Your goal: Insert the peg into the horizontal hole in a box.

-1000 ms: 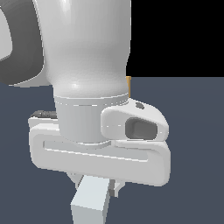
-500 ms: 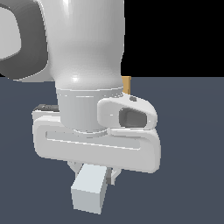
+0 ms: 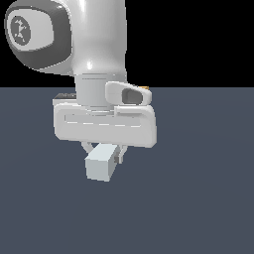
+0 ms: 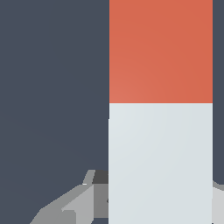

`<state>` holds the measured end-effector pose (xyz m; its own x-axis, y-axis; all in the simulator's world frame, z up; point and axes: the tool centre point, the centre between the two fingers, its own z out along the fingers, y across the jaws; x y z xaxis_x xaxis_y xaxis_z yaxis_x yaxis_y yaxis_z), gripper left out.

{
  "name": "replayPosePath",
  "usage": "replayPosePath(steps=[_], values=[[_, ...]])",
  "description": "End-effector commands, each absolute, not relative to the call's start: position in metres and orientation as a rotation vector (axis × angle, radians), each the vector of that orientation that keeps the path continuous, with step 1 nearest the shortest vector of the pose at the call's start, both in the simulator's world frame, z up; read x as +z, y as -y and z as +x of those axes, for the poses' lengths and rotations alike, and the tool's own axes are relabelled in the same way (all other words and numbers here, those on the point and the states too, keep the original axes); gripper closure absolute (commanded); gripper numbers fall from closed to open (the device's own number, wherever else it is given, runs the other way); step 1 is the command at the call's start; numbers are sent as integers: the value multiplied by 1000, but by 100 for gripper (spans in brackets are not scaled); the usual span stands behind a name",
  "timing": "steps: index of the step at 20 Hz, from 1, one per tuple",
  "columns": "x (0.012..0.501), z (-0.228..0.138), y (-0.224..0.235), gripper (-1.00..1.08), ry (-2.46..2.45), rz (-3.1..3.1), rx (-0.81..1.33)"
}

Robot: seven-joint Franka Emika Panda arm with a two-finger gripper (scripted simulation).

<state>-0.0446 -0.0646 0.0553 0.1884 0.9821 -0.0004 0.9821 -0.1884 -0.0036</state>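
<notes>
White-and-red peg (image 3: 101, 164) clamped between the fingers of the gripper (image 3: 103, 151), held off the dark floor (image 3: 198, 198), white end toward the exterior camera, red section (image 4: 160, 50) beyond the fingers

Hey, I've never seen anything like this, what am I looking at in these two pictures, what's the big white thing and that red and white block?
These are simulator renders of one robot arm. The exterior view comes from a camera off the arm: the big white shape is the arm's wrist, with its gripper below. The gripper holds a long square bar, the peg, whose pale end faces that camera. The wrist view comes from a camera on the wrist, looking along the same peg, so you see its pale part and red-orange end section, with a grey finger beside it. The surface is plain dark blue-grey. A small orange sliver behind the arm may be the box; it is mostly hidden.
</notes>
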Motion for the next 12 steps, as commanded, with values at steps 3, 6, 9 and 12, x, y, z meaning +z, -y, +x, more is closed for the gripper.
replayPosePath(steps=[3,6,9,12], values=[[72,-51,25,108,1993,-2428,0],[79,-53,5,108,1989,-2432,0],[85,-55,-9,108,1986,-2434,0],[88,-56,-17,108,1985,-2436,0]])
